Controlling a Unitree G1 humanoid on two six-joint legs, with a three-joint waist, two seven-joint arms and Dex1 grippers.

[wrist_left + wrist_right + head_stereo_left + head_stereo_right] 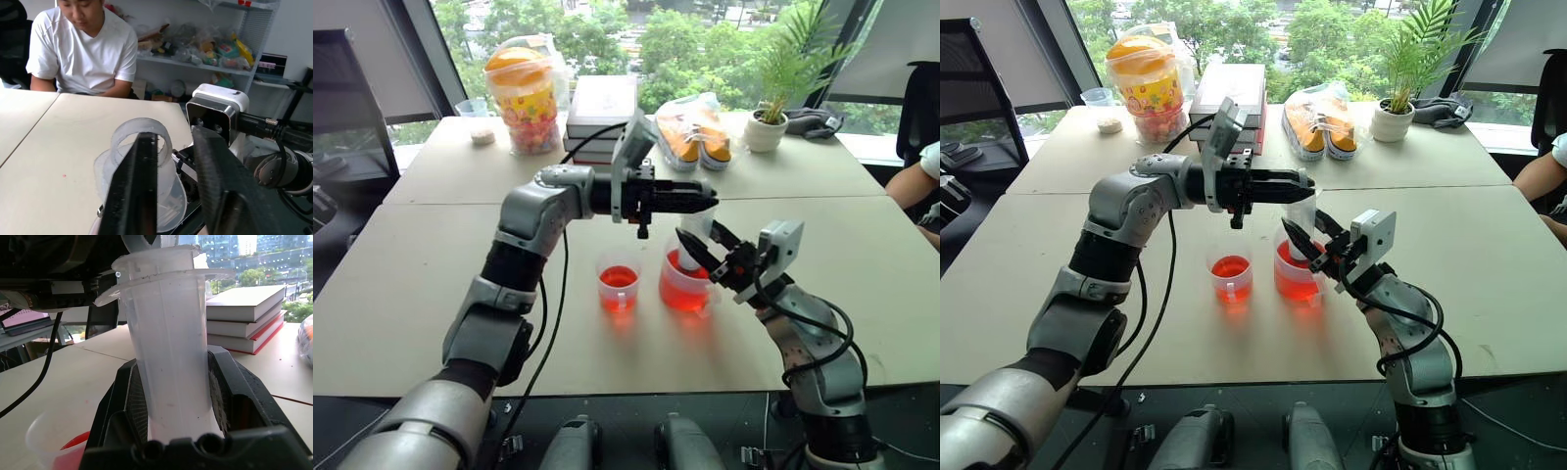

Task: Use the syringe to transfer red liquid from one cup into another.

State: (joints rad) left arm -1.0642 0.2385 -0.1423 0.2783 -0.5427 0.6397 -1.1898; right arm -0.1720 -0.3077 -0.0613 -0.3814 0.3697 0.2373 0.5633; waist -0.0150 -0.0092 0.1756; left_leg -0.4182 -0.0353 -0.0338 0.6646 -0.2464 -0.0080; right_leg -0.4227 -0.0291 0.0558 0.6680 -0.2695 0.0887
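The syringe (171,357) is held upright over the wider beaker (685,284), its barrel clamped by the right gripper (710,253). The plunger top, at twelve o'clock, is about to be pinched by the left gripper (700,201); it should be drawn straight up, slowly, nozzle kept submerged.

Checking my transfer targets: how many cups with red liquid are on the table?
2. The smaller cup stands left of the larger beaker, side by side on the near table; the syringe stands in the beaker.
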